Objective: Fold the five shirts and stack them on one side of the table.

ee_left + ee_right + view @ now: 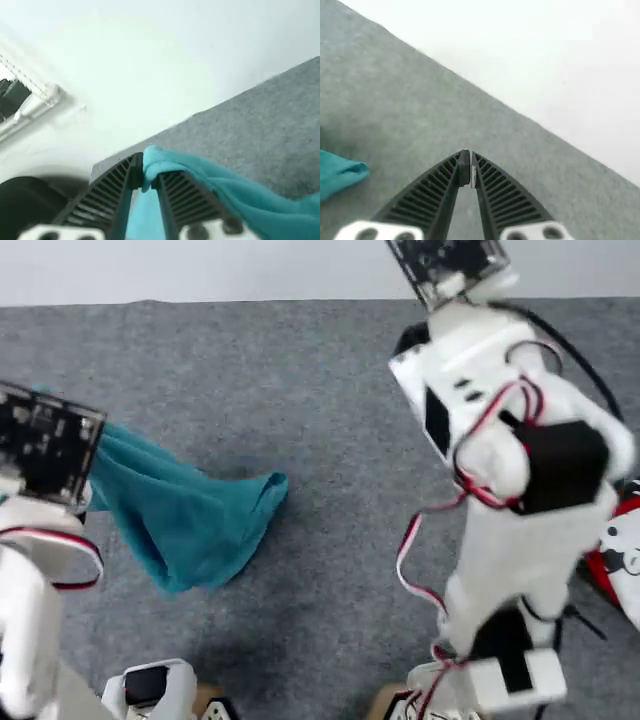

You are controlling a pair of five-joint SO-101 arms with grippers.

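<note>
The left gripper (146,172) is clamped on a bunched edge of the teal shirt (185,515). The shirt trails from it down onto the grey felt table cover (330,390) (its far end lies crumpled on the felt). The right gripper (466,167), fingers pressed together on nothing, hangs over the felt well apart from the shirt. A red-and-white cloth (622,550) lies beyond the right arm (510,460), farther still from the shirt.

Bright, even light: the white wall (545,50) glares featureless, and a soft shadow edges the teal shirt (180,520) on the grey table (320,390).
</note>
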